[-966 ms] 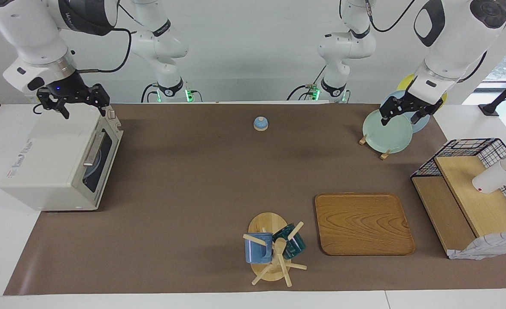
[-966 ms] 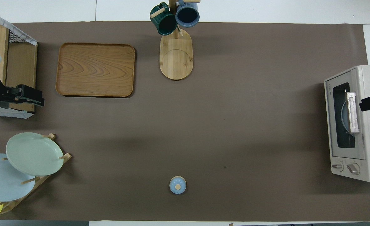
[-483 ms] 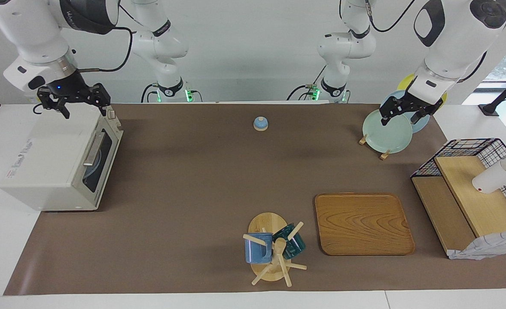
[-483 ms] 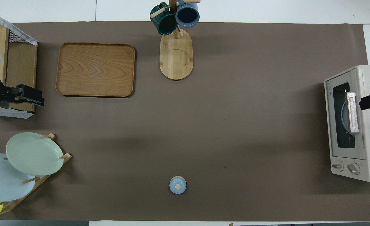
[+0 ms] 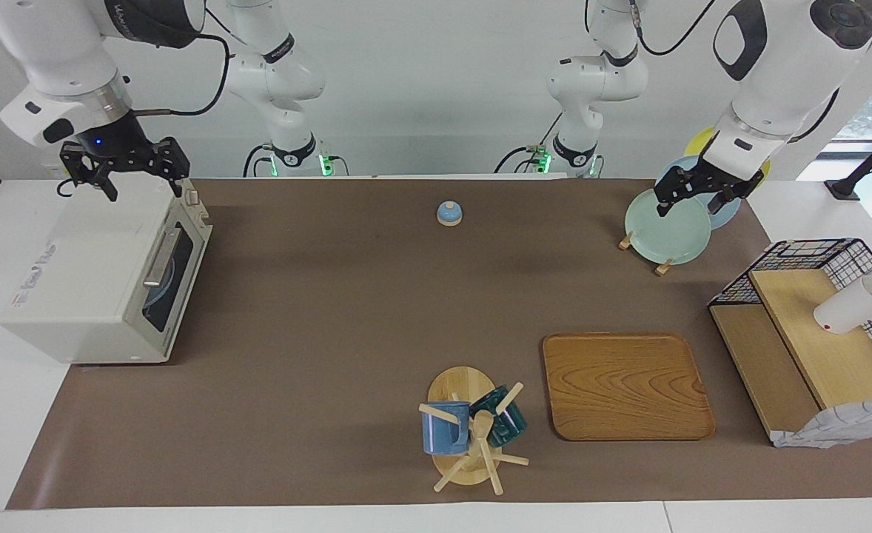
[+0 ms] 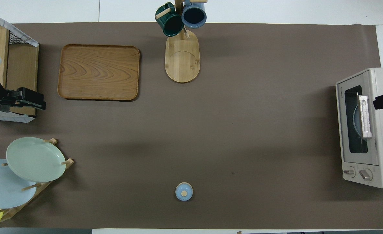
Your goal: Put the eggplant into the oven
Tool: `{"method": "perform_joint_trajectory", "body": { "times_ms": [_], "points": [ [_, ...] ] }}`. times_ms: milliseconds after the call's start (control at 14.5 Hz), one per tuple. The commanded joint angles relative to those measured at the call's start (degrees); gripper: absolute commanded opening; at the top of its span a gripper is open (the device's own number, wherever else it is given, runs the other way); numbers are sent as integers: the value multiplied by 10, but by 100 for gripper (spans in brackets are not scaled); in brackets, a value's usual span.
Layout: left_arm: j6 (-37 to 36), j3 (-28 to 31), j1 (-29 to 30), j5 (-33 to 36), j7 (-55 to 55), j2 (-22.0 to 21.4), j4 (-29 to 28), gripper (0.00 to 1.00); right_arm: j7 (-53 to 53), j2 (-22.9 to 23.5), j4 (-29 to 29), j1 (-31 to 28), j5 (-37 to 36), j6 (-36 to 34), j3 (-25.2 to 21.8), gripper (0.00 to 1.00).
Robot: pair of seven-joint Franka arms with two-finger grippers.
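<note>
oven (image 5: 103, 277) at worktop edge, right arm's end, door closed | eggplant: not visible, likely inside | right gripper (image 5: 126, 172) over oven, spread, empty | left gripper (image 5: 697, 194) over plates (image 5: 667, 226), spread, empty, waiting

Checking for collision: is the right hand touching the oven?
Apart. The facing view shows the right hand raised above the oven, with the white oven top visible under its fingertips.

A robot lab: two white arms (image 5: 769, 81) at a brown-matted table (image 5: 347, 311) staged with kitchenware against a bare wall.
</note>
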Motion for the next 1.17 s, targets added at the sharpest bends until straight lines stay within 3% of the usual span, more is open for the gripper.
{"method": "perform_joint_trajectory", "body": {
  "times_ms": [0,1103],
  "points": [
    [-2,-5,6,9,-1,-8,-3,100,29,10,19,-2,24,-14,2,100],
    [-2,-5,6,8,-1,-8,-3,100,31,5,17,10,35,-48,2,100]
  ]
}}
